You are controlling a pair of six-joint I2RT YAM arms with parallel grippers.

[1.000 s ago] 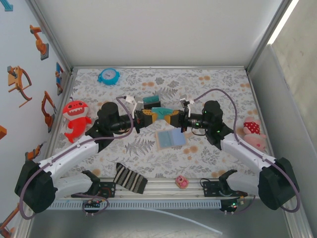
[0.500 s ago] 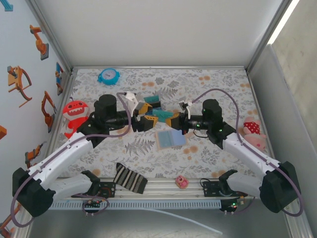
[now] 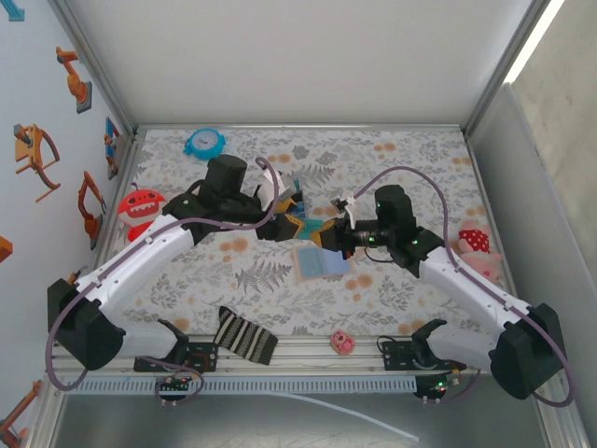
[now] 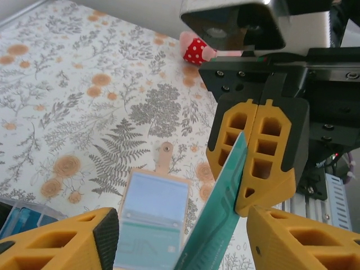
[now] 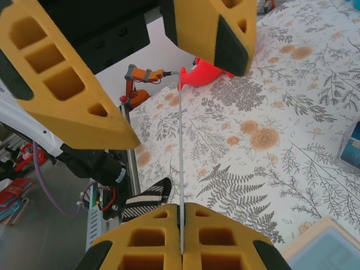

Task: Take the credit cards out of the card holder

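Opened since 1 second ago, the left gripper [image 4: 181, 239] stands wide astride the teal card [image 4: 216, 219] — only the right gripper [image 5: 181, 225] pinches its edge, near the card holder [image 3: 322, 261] lying open on the table [image 3: 410, 159]; a brush from either left finger could knock it loose

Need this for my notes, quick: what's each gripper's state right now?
Left gripper: open, straddling the card without gripping it.
Right gripper: shut on the card.

Right claw [image 5: 181, 211] pinched closed, facing left claw [image 4: 180, 228] spread apart.
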